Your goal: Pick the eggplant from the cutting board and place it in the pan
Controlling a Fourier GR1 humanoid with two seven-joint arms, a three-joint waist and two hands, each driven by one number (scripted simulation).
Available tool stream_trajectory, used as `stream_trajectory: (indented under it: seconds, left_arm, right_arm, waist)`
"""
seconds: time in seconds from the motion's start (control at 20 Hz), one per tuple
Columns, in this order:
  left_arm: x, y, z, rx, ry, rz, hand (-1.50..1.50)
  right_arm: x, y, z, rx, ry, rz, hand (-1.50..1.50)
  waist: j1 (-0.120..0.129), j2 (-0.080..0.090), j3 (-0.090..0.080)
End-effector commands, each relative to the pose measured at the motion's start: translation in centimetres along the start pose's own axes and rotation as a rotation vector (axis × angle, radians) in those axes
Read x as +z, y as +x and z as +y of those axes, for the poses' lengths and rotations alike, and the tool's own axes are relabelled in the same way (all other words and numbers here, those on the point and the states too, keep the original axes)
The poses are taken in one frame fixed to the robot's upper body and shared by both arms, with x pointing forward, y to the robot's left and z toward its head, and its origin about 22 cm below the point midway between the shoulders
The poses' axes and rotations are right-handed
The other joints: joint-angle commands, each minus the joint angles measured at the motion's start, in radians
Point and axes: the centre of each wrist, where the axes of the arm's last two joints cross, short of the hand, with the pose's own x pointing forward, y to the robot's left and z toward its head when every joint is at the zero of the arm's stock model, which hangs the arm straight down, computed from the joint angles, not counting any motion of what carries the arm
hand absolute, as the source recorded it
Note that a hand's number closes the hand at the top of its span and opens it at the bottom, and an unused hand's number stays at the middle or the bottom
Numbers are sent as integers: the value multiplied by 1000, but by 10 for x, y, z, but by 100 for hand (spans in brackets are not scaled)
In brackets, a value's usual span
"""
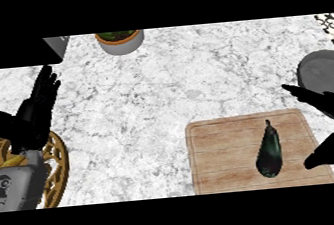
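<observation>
No readable writing anywhere. Eggplant point(269, 149) lies on cutting board point(240, 151), untouched. Right hand point(331, 107) spread wide beside it, partly covering grey pan point(328, 70) cut by edge. Left hand point(33, 113) open, resting.

White marble counter point(189, 77) with several things set on it.
A wooden cutting board point(226, 154) is seen near right, a grey pan point(328, 73) right, a potted plant point(120, 41) far, a gold trivet point(56, 164) near left.

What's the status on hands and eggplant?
Right hand open beside the eggplant, not gripping. Eggplant lying on the cutting board. Left hand open, resting at left. Pan at right edge, right hand between.
</observation>
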Motion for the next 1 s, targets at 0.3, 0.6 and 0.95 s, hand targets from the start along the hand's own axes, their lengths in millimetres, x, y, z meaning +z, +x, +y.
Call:
stream_trajectory:
  seconds: [0.3, 0.6, 0.95]
  left_arm:
    - [-3, 10, -8, -3, 2, -6, 0]
    - [16, -2, -5, 1, -2, -7, 0]
    - [9, 4, -13, 2, 13, 1, 0]
  right_arm:
    - [-15, -3, 18, 138, 71, 78, -150]
    - [-29, 11, 27, 210, 108, 133, -150]
    - [-34, -18, 36, 199, 139, 142, -150]
  waist:
    - [-1, 0, 0]
    - [1, 0, 0]
    - [-1, 0, 0]
